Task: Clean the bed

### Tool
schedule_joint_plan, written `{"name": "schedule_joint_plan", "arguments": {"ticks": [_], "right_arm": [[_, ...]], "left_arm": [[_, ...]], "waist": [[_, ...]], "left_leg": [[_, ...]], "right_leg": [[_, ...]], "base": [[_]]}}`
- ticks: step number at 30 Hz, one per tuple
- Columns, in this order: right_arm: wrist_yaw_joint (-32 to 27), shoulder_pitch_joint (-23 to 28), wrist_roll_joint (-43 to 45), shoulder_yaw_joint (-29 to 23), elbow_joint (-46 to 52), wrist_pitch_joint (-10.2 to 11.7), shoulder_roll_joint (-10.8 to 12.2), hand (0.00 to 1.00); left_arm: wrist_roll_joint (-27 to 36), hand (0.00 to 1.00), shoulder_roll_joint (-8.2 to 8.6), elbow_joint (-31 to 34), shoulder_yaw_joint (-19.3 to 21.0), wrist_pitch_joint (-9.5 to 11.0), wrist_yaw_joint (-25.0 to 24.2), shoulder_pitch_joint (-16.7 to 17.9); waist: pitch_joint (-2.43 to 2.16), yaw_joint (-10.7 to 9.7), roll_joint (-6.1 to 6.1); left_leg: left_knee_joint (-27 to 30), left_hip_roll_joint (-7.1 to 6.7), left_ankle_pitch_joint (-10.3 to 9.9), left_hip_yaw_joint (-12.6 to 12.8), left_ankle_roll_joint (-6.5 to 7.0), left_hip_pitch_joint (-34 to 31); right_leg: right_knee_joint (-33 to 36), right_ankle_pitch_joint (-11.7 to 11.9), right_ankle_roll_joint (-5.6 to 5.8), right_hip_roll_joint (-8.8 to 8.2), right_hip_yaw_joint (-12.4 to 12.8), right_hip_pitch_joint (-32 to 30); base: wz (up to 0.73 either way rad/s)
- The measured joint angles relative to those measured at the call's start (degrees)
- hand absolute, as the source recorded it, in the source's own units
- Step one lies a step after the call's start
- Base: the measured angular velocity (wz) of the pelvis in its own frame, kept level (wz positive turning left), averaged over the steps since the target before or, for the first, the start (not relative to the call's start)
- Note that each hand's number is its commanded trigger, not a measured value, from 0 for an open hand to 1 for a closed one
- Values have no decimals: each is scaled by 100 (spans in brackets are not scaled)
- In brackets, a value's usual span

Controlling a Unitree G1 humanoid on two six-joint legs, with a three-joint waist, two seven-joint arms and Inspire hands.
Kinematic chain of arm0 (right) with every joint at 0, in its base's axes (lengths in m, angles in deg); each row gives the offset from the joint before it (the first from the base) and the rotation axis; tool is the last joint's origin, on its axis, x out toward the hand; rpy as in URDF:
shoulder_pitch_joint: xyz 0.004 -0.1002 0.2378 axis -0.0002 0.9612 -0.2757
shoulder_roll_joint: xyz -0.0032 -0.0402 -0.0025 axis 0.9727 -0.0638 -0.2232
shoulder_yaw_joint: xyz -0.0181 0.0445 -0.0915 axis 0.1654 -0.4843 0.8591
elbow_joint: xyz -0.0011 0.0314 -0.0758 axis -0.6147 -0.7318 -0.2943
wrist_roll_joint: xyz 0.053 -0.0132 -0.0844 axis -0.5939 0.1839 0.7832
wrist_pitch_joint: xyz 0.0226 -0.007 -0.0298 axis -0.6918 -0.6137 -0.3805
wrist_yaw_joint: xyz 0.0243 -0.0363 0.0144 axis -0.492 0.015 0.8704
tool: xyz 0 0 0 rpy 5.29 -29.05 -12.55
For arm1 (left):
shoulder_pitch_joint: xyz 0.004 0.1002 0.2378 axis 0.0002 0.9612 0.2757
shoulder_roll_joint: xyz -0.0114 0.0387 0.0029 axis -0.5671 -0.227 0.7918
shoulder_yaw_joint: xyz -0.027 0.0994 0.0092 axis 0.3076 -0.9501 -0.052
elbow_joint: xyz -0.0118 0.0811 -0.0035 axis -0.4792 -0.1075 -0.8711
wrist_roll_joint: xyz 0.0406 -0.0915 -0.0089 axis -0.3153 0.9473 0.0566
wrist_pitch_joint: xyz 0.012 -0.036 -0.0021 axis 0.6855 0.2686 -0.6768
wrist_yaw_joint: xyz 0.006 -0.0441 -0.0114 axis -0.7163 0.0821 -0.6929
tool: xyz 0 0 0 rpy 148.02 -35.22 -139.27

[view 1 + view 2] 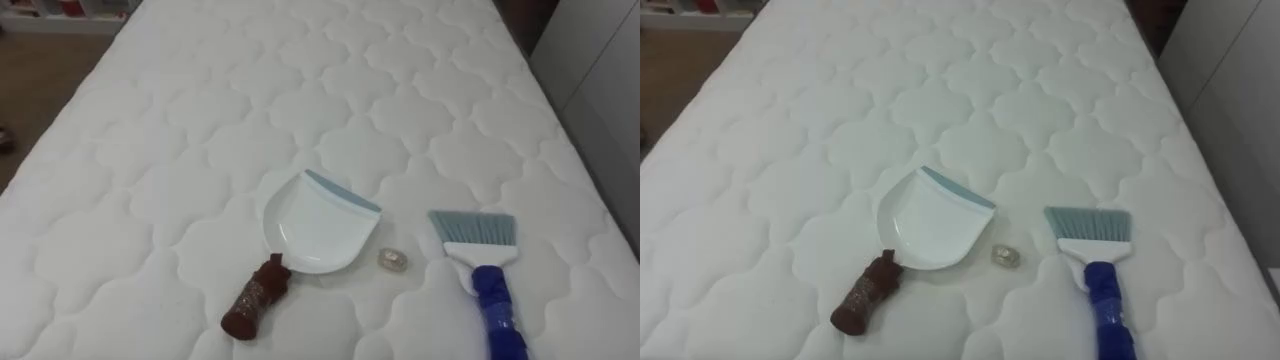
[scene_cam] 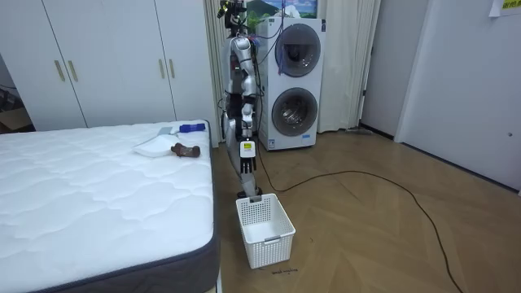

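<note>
A white dustpan lies on the white quilted mattress, its brown-wrapped handle pointing toward me. To its right lies a brush with pale blue bristles and a blue handle. Between the two sits a small crumpled scrap. The room view has me standing upright at the bed's edge, close to the dustpan and the brush. My hands hang by my body there, too small to read.
A white slatted basket stands on the wooden floor by the bed's corner, near my feet. Two stacked washing machines are behind me. White wardrobes run along the bed's far side.
</note>
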Motion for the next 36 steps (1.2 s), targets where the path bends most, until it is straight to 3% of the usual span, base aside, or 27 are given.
{"name": "schedule_joint_plan", "arguments": {"ticks": [23,32,36], "right_arm": [[-289,50,-41,-4,-129,57,0,0],[-386,143,-247,-8,-22,181,0,0],[-568,133,-244,-8,-16,351,-3,0]], "left_arm": [[-257,0,2,25,21,14,464,-91],[-381,0,17,406,51,125,863,-88],[-376,0,36,559,57,311,1159,-162]], "waist": [[4,-11,7],[-14,-16,3],[-44,-49,53]], "left_leg": [[-4,8,0,10,0,46],[-65,31,2,210,3,86],[-82,58,2,331,3,78]], "right_leg": [[-1,-3,-6,-3,26,4],[9,-1,-4,27,256,-54],[31,24,-5,65,393,-120]], "base": [[-1],[-11],[-15]]}}
